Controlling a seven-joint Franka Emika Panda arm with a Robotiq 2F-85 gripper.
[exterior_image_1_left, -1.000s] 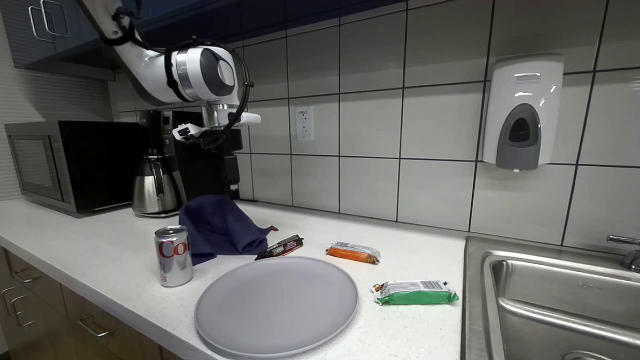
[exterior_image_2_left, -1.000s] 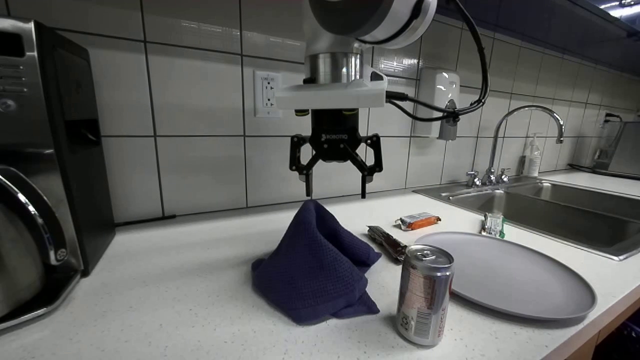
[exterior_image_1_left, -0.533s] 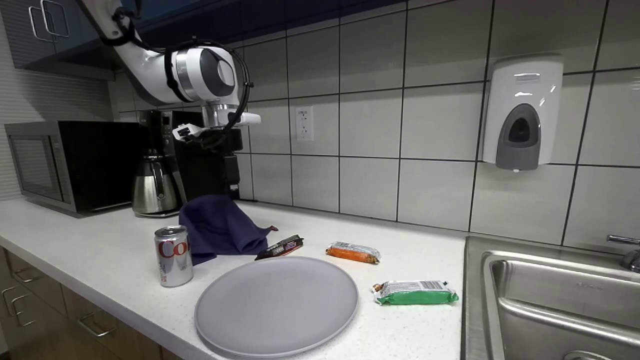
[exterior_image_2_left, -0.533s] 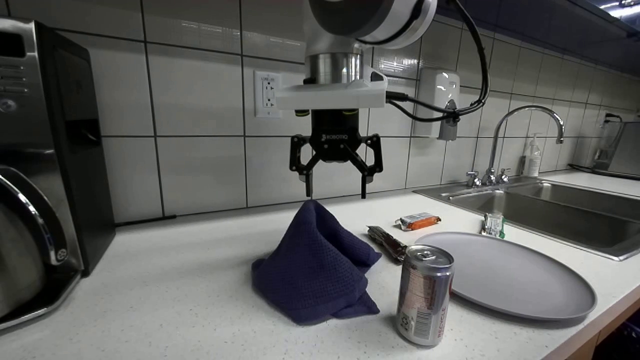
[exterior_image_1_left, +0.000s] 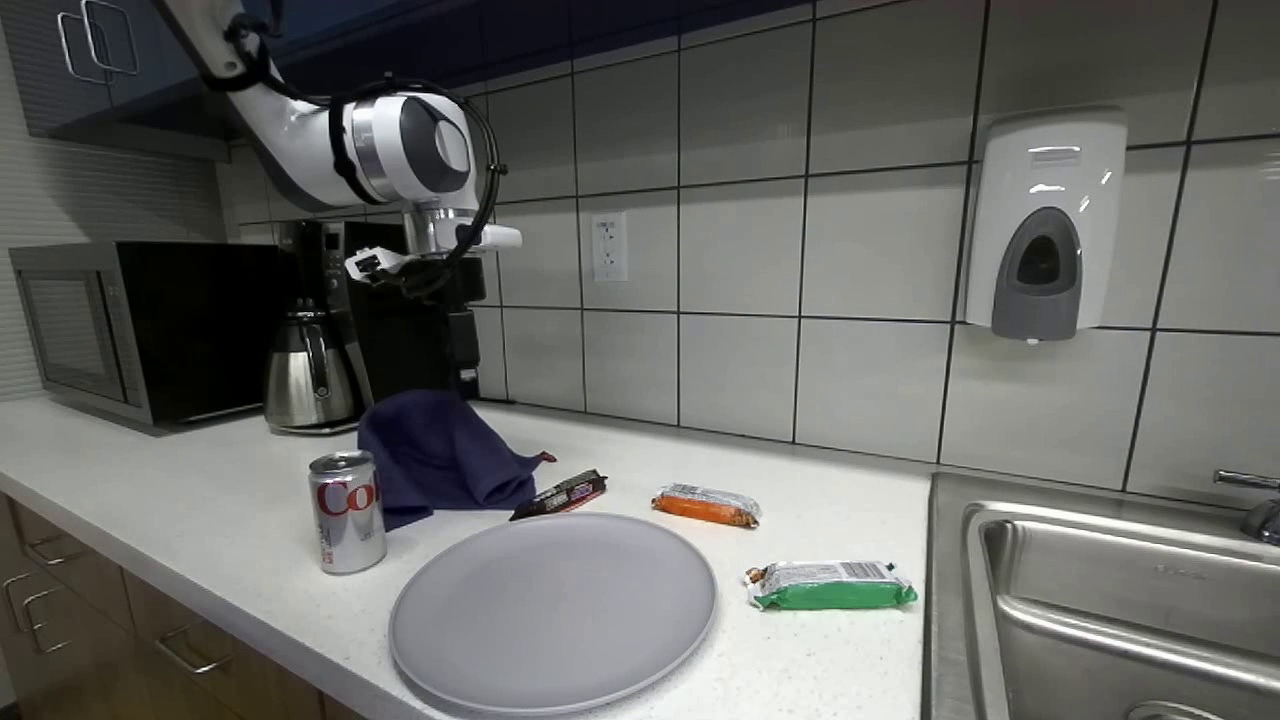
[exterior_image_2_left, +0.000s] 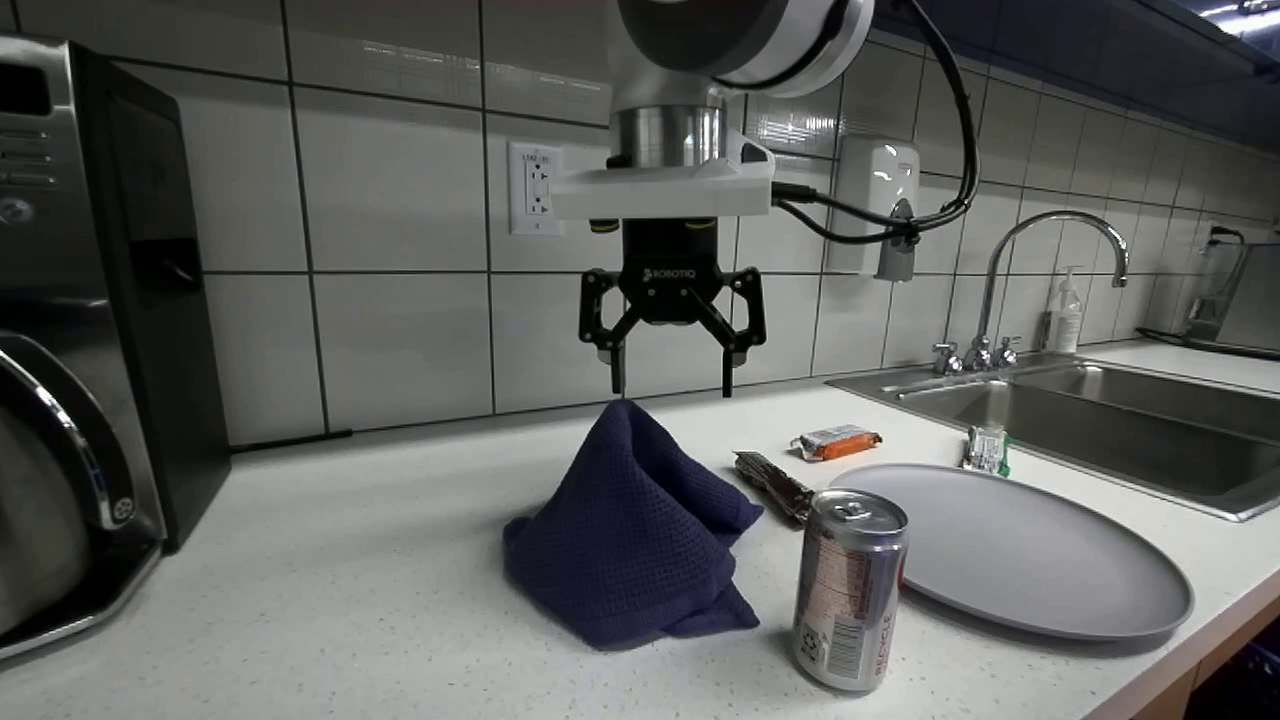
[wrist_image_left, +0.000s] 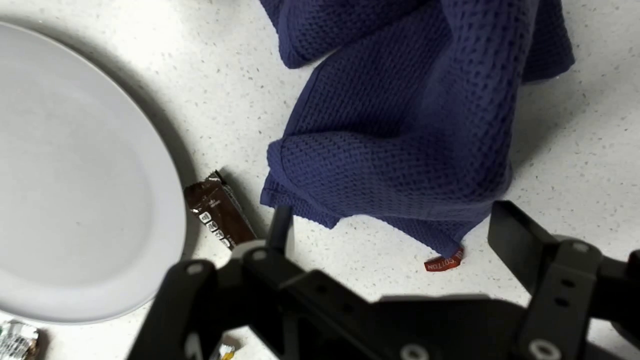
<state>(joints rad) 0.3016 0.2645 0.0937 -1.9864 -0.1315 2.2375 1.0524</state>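
My black gripper (exterior_image_2_left: 672, 394) is open and empty, pointing down above the counter beside the top of a crumpled dark blue towel (exterior_image_2_left: 625, 540). In the wrist view the fingers (wrist_image_left: 392, 217) are wide apart, with the towel's (wrist_image_left: 395, 170) edge and its red tag (wrist_image_left: 444, 261) seen between them. The towel stands in a peak. A dark brown wrapped bar (exterior_image_2_left: 775, 487) lies beside the towel. A silver soda can (exterior_image_1_left: 346, 515) stands upright in front of the towel. A round grey plate (exterior_image_1_left: 555, 615) holds nothing. An orange wrapped bar (exterior_image_1_left: 706, 506) and a green one (exterior_image_1_left: 832, 586) lie beyond it.
A steel sink (exterior_image_1_left: 1120, 620) with a tall faucet (exterior_image_2_left: 1050, 225) is past the plate. A coffee maker (exterior_image_2_left: 110, 300) with a steel carafe (exterior_image_1_left: 312, 375) and a microwave (exterior_image_1_left: 150, 330) stand at the opposite end. A tiled wall with a soap dispenser (exterior_image_1_left: 1045, 225) runs behind the counter.
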